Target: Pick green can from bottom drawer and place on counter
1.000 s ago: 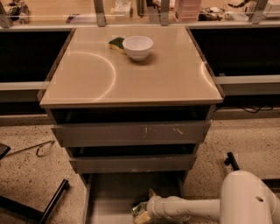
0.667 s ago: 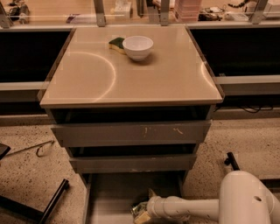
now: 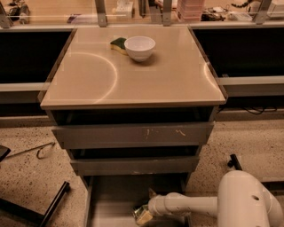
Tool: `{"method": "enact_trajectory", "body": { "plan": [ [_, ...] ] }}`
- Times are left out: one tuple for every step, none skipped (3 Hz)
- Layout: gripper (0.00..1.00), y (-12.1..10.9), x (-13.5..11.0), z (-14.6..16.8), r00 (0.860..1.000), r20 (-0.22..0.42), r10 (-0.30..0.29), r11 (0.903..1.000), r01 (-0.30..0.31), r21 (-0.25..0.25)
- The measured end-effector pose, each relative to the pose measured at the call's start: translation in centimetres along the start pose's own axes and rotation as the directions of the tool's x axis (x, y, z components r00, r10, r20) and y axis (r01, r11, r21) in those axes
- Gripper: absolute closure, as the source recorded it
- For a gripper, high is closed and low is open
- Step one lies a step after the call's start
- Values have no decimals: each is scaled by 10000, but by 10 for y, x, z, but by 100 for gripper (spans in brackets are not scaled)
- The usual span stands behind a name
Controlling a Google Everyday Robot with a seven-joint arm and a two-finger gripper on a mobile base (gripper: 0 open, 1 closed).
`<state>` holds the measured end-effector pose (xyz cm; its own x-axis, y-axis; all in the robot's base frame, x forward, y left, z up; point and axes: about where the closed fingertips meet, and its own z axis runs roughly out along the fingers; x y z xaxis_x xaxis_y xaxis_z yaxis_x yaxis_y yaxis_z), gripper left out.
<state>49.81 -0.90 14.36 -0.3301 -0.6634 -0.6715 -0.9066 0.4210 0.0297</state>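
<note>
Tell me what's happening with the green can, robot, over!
Tool down in bottom drawer. Green can at its tip, not yet on counter. Bowl and sponge sit at counter's back.

A lab workroom: speckled floor (image 3: 26,186), cluttered benches (image 3: 213,9) behind the counter (image 3: 155,80), gripper (image 3: 143,216) low in the bottom drawer (image 3: 111,204).

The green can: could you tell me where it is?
The green can lies low in the camera view, in the bottom drawer, at the end effector.
</note>
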Motion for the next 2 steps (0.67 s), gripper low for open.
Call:
{"method": "enact_trajectory", "body": {
  "plan": [
    [0,-5,0,5,9995,-130,-274,9988,268,-420],
    [0,-7,3,8,9989,-245,-409,9958,387,-829]
  ]
}}
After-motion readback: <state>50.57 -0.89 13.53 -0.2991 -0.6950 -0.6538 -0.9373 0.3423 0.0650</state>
